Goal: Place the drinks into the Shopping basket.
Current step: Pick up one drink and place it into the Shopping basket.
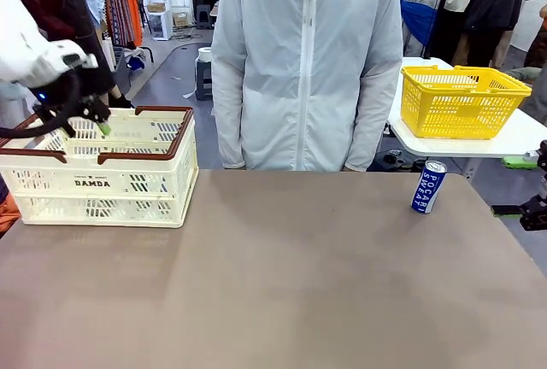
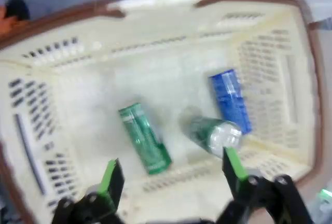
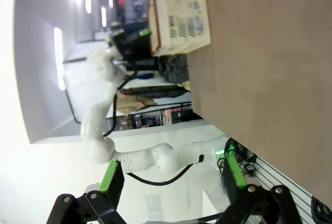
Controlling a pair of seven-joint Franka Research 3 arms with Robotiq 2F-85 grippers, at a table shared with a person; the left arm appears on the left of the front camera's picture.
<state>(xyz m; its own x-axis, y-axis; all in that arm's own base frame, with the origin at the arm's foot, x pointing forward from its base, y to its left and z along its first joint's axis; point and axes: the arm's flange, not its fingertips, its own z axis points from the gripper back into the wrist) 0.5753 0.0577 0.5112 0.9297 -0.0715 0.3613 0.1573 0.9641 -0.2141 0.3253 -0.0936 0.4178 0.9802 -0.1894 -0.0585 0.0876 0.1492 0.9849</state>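
The cream Shopping basket [image 1: 128, 183] with its brown rim stands at the table's far left. My left gripper [image 1: 85, 128] hovers over it, open and holding nothing. In the left wrist view the gripper [image 2: 173, 175] looks down into the basket [image 2: 62, 79]. Inside lie a green can [image 2: 144, 138], a second, blurred green can [image 2: 212, 133] and a blue can [image 2: 231, 99]. Another blue Pocari Sweat can [image 1: 429, 186] stands upright on the table at the far right. My right gripper [image 3: 173, 175] is open off the table's edge, with nothing between its fingers.
A person in a white jacket [image 1: 308, 61] stands at the far side, in the middle. A yellow mesh basket [image 1: 461, 100] sits on a separate white table behind the right corner. The brown tabletop [image 1: 273, 284] between basket and can is bare.
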